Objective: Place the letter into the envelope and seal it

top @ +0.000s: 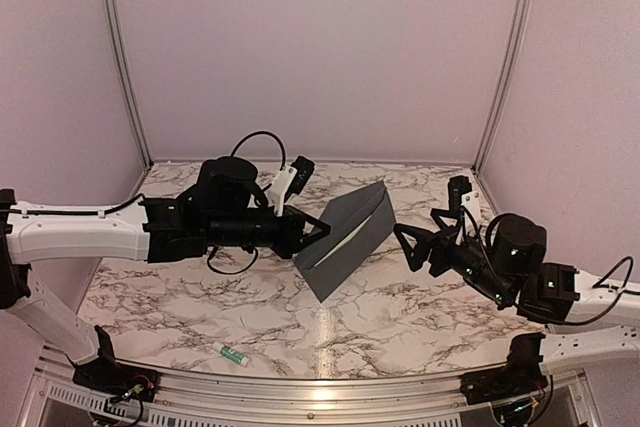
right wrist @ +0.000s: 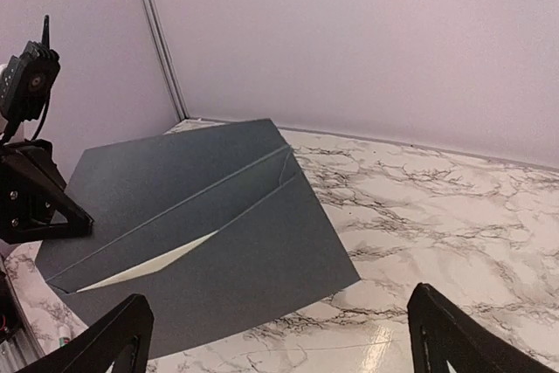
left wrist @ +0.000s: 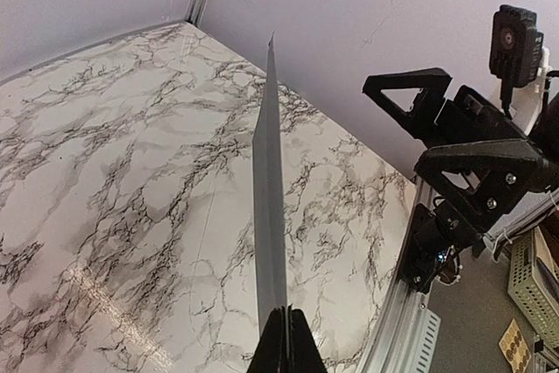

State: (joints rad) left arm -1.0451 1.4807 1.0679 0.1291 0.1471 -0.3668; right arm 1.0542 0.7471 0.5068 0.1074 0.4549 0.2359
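Pinching envelope (top: 345,237) edge, left hand (top: 321,230) clamped; right hand (top: 408,246) agape, near it.

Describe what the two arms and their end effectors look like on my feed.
The left arm and right arm match: white shell links, bulky black joint housings, thin black cables looping off them. The left end effector and right end effector are black, with fingers built as open triangular frames. A small black camera on a white bracket sits by each wrist.
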